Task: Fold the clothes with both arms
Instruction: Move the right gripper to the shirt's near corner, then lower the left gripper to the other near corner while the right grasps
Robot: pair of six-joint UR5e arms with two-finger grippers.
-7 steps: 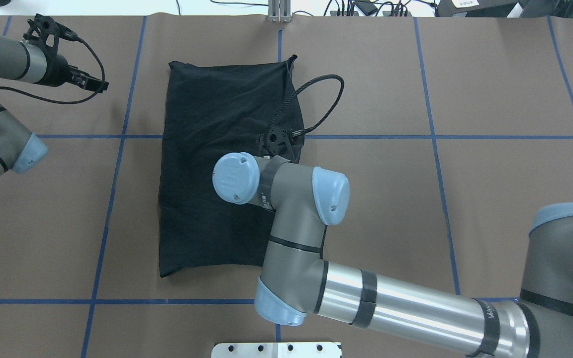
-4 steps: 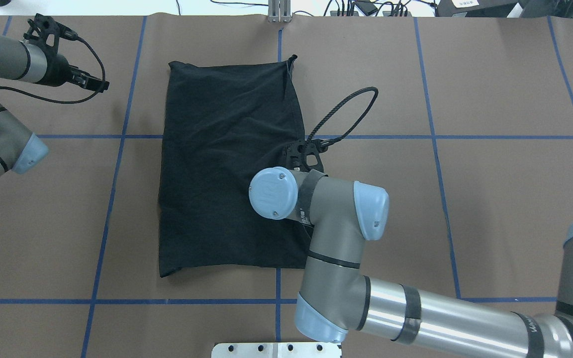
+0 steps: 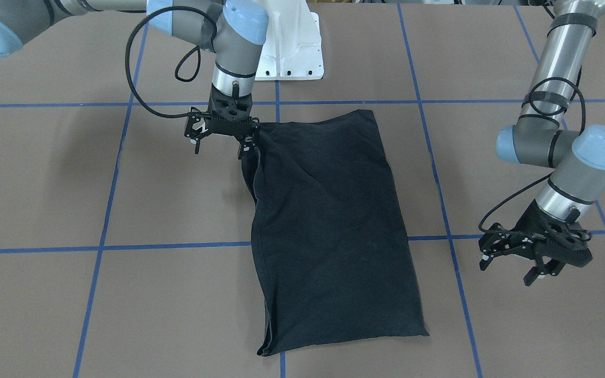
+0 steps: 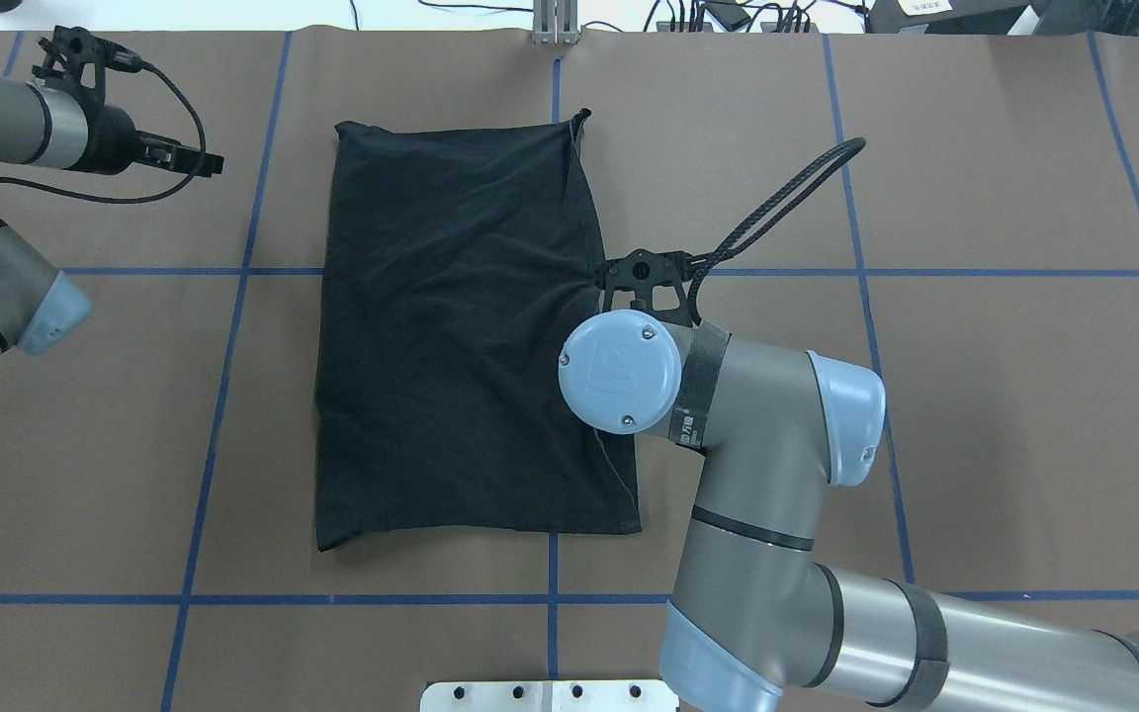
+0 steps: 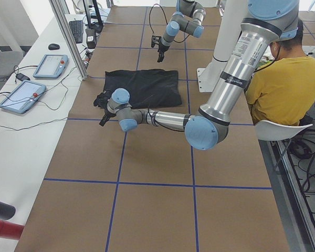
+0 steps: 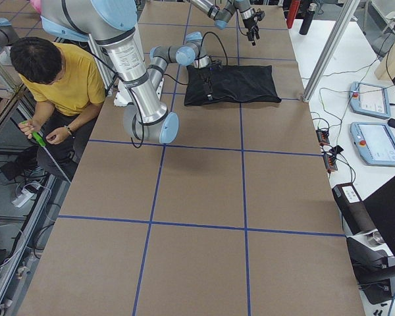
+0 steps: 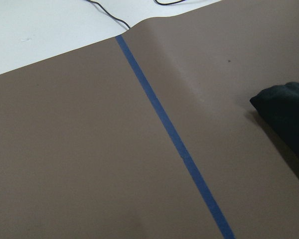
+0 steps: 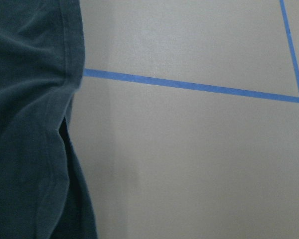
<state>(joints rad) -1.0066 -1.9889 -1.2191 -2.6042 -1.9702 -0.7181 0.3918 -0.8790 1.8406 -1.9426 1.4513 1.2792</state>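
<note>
1. The black T-shirt (image 3: 329, 226) lies folded into a long rectangle on the brown paper table (image 3: 45, 184). One short edge is near the white pedestal base (image 3: 289, 47), and its length runs straight out from that base.
2. The right gripper (image 3: 218, 152) hangs close in front of the pedestal base, pointing down, at the shirt's corner nearest the base on the robot's right.
3. Its 2 fingers (image 3: 196, 147) stand wide apart with nothing between them. The finger nearer the shirt hovers above the hem, and the cloth puckers to a small peak there.
4. The right wrist view shows that hem beside a blue tape line (image 8: 189, 84). The fingers themselves are out of frame.
5. The left gripper (image 3: 506, 275) hovers well away from the pedestal base, off to the robot's left and clear of the shirt. Its jaws are spread and it is empty.
6. In the overhead view the round blue cap (image 4: 621, 371) on the right arm's wrist bears the mark "UR". The band label beside it is too small to read.
7. The shirt's upper face shows plain black cloth.
</note>
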